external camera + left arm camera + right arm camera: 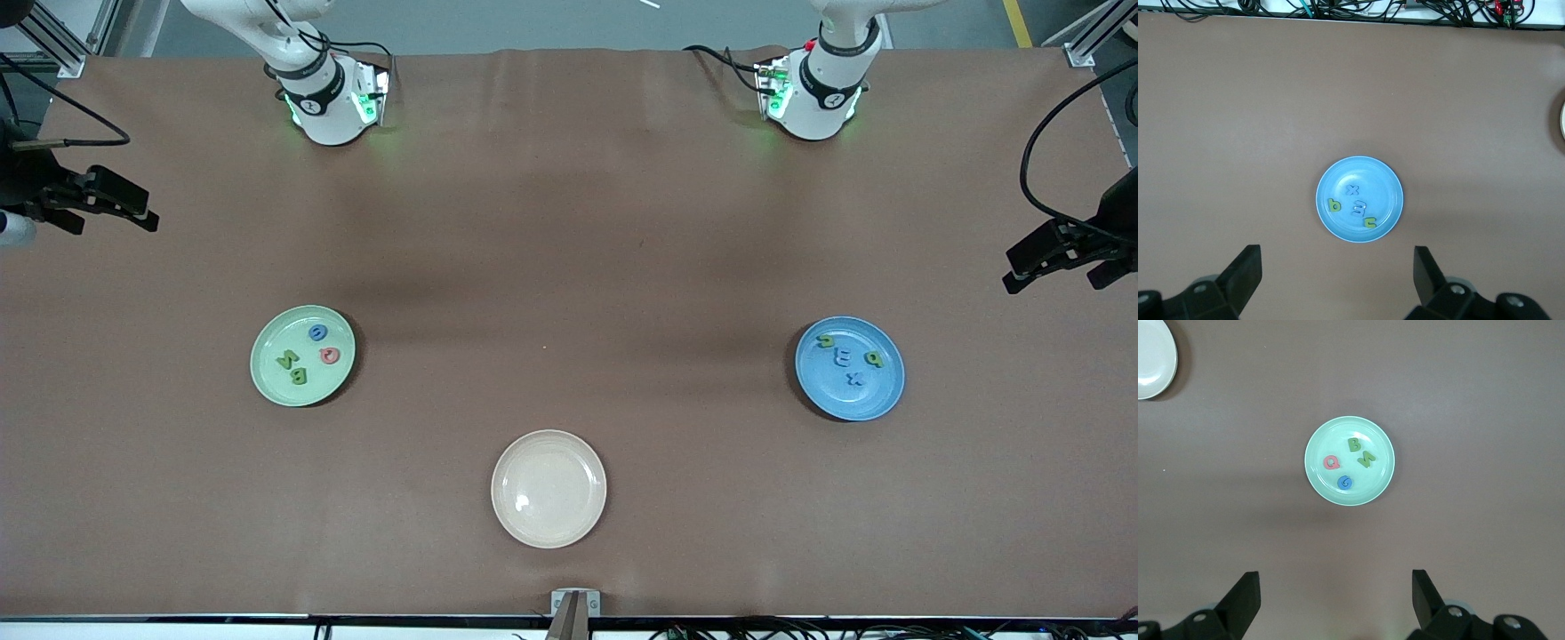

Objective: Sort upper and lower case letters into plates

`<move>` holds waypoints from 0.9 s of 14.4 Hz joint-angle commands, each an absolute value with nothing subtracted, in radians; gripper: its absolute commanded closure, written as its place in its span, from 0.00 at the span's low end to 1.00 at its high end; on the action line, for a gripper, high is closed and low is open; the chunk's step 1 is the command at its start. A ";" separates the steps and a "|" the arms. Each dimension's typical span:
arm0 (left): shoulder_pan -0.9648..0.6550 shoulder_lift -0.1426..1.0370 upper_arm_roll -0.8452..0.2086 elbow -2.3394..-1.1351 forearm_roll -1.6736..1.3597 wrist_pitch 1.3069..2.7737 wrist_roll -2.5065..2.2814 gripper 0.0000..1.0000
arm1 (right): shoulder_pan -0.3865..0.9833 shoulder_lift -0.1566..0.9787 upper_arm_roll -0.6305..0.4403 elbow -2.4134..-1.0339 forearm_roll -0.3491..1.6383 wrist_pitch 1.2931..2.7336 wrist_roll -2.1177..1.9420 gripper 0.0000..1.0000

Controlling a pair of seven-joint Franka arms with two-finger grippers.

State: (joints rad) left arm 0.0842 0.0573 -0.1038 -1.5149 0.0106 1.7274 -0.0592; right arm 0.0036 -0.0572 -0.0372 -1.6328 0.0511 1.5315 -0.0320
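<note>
Green plate: four capitals, sorted; blue plate: four lowercase; my left gripper and right gripper spread, empty, high over them; sorting looks done.

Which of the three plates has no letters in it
The cream plate, nearest the front camera. The green plate and the blue plate each hold four letters.

You have three plates on the desk, well apart. One plate lies toward the right arm's end with four letters in it. Another plate lies toward the left arm's end, also holding four letters. The third plate sits between them, nearer the front camera. Each gripper hangs at its own end of the desk: right gripper, left gripper
</note>
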 commanded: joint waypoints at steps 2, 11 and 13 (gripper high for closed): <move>0.089 0.058 -0.106 -1.505 0.018 1.717 -0.032 0.00 | -0.003 -0.061 -0.037 -1.631 0.063 1.532 -0.040 0.00; 0.086 0.058 -0.107 -1.506 0.012 1.715 -0.031 0.00 | -0.006 -0.061 -0.038 -1.631 0.063 1.534 -0.040 0.00; 0.087 0.058 -0.107 -1.506 0.008 1.715 -0.031 0.00 | -0.006 -0.061 -0.038 -1.631 0.063 1.532 -0.040 0.00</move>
State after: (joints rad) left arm 0.0832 0.0573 -0.1036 -1.5152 0.0106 1.7274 -0.0447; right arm 0.0023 -0.0572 -0.0393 -1.6328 0.0512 1.5320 -0.0320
